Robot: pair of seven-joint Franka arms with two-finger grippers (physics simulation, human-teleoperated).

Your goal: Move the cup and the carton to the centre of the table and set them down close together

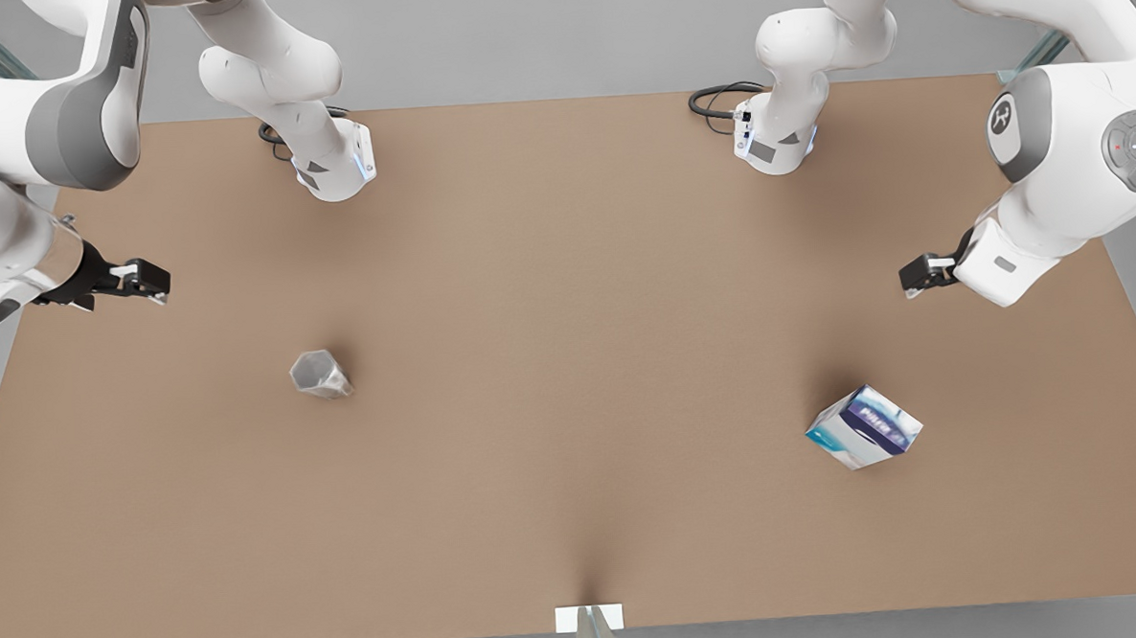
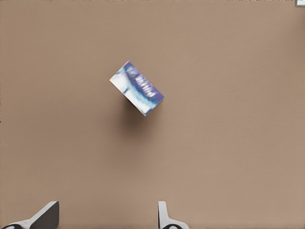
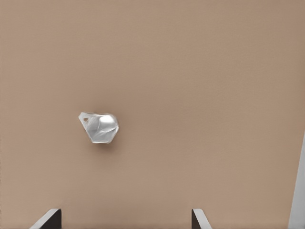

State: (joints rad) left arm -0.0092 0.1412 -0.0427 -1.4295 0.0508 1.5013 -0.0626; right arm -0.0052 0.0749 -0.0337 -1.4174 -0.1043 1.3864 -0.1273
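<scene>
Skewed carton (image 1: 864, 427) lies long axis diagonal; cup (image 1: 320, 374) apart. Left end effector (image 2: 107, 217) and right end effector (image 3: 125, 220) spread.

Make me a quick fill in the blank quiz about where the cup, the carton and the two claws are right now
1. The cup and the carton stand far ____ on the table.
2. The left claw hovers open nearest the ____.
3. The right claw is open and holds ____.
4. The larger of the two objects is the ____.

Missing words: apart; carton; nothing; carton
</scene>
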